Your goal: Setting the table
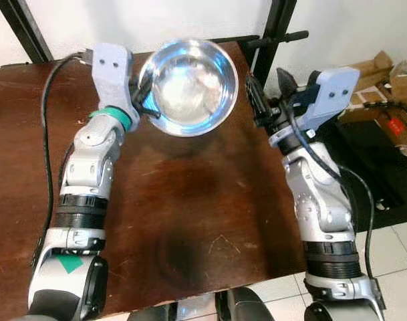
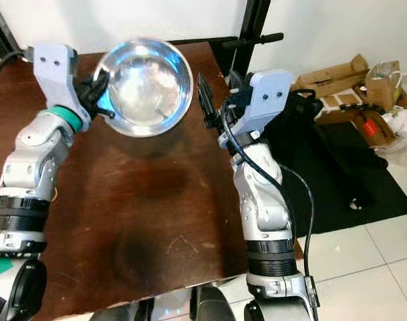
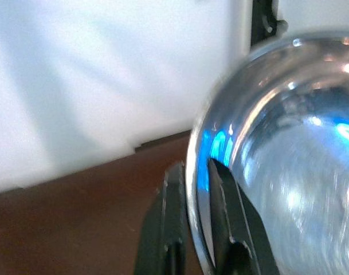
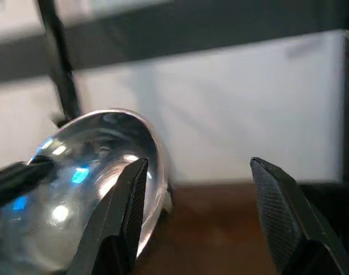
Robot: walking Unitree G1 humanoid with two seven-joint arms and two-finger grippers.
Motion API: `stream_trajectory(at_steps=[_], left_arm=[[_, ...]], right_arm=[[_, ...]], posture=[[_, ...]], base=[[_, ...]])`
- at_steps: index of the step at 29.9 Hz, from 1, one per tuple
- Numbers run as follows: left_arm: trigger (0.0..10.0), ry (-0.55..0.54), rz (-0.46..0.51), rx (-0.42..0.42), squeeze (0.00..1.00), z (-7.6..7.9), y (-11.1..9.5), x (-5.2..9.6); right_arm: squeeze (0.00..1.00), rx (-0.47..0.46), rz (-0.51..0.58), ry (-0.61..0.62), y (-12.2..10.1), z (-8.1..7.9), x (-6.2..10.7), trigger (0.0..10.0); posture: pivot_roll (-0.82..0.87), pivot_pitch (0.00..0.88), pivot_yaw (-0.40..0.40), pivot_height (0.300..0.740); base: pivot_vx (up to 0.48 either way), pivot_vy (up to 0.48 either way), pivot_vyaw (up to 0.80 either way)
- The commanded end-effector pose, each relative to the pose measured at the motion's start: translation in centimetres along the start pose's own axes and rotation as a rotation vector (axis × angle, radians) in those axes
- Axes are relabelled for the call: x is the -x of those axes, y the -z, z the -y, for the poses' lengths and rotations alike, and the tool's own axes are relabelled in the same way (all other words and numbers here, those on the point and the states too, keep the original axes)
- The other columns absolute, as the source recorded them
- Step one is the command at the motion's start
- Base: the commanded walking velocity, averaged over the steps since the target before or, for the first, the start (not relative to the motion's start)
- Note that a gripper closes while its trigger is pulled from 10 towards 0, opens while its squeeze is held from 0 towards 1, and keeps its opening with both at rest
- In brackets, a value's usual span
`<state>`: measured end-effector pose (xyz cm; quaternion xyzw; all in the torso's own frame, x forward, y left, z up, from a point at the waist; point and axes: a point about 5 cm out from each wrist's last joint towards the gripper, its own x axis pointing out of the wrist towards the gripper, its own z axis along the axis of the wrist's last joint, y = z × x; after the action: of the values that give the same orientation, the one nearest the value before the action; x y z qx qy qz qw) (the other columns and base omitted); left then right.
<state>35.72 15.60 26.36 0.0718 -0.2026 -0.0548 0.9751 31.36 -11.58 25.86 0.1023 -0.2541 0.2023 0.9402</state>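
A shiny steel bowl point(image 1: 188, 83) hangs tilted above the far part of the dark brown table point(image 1: 190, 214). My left gripper point(image 1: 144, 97) is shut on the bowl's left rim; in the left wrist view one black finger point(image 3: 165, 229) lies outside the rim and the other inside the bowl point(image 3: 289, 160). To the right of the bowl, near the table's right edge, my right gripper point(image 1: 268, 93) stands open with nothing between its fingers. The right wrist view looks past its fingertips point(image 4: 128, 217) at the bowl point(image 4: 88, 189).
A white wall and black metal frame posts point(image 1: 278, 30) stand just behind the table. Cardboard boxes point(image 2: 337, 73) and a black mat point(image 2: 350, 167) lie on the tiled floor to the right. A black cable point(image 1: 46, 134) runs along my left arm.
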Motion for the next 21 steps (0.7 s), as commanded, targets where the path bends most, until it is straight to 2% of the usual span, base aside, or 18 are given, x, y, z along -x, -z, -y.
stream_trajectory(at_steps=[1, 3, 5, 7, 9, 10, 12, 18, 19, 21], left_arm=[[10.0, -0.041, 0.174, -0.096, 0.00, -0.1, -3.1, 0.1], [10.0, -0.084, 0.256, -0.154, 0.00, -0.1, -4.7, 0.2], [10.0, -0.097, 0.285, -0.170, 0.00, -0.1, -5.3, 0.3], [10.0, -0.126, 0.365, -0.207, 0.00, 0.3, -7.0, 0.4], [10.0, -0.139, 0.444, -0.240, 0.00, 0.9, -8.7, 0.4], [10.0, -0.139, 0.444, -0.240, 0.00, 0.9, -8.7, 0.4], [10.0, -0.154, 0.510, -0.258, 0.00, 1.8, -9.8, 0.4], [10.0, -0.187, 0.569, -0.266, 0.00, 2.2, -10.7, 0.5], [10.0, -0.182, 0.593, -0.250, 0.00, 2.2, -11.4, 0.6], [10.0, -0.179, 0.601, -0.244, 0.00, 2.3, -11.7, 0.6]], right_arm=[[0.00, -0.041, 0.073, -0.064, -1.9, -1.1, -0.8, 10.0], [0.00, -0.018, 0.131, -0.097, -3.4, -1.8, -1.6, 10.0], [0.00, -0.007, 0.151, -0.108, -4.0, -2.0, -1.9, 10.0], [0.00, 0.023, 0.202, -0.139, -5.3, -2.5, -2.6, 10.0], [0.00, 0.060, 0.250, -0.172, -6.6, -3.3, -3.2, 10.0], [0.00, 0.060, 0.250, -0.172, -6.6, -3.3, -3.2, 10.0], [0.00, 0.079, 0.276, -0.206, -7.4, -3.9, -3.5, 10.0], [0.00, 0.092, 0.239, -0.210, -7.0, -3.9, -3.5, 10.0], [0.00, 0.097, 0.196, -0.131, -5.8, -2.6, -3.4, 10.0], [0.00, 0.096, 0.182, -0.096, -5.4, -2.1, -3.4, 10.0]], posture=[[0.00, 0.011, 0.039, 0.740], [0.00, 0.010, 0.038, 0.740], [0.00, 0.012, 0.036, 0.740], [0.00, 0.012, 0.035, 0.740], [0.00, 0.013, 0.034, 0.740], [0.00, 0.013, 0.034, 0.740], [0.00, 0.011, 0.029, 0.740], [0.00, 0.007, 0.024, 0.740], [0.00, 0.008, 0.027, 0.740], [0.00, 0.008, 0.029, 0.740]], base=[[0.000, 0.000, 0.00], [0.000, 0.000, 0.00], [0.000, 0.000, 0.00], [0.000, 0.000, 0.00], [0.000, 0.000, 0.00], [0.000, 0.000, 0.00], [0.000, 0.000, 0.00], [0.000, 0.000, 0.00], [0.000, 0.000, 0.00], [0.000, 0.000, 0.00]])
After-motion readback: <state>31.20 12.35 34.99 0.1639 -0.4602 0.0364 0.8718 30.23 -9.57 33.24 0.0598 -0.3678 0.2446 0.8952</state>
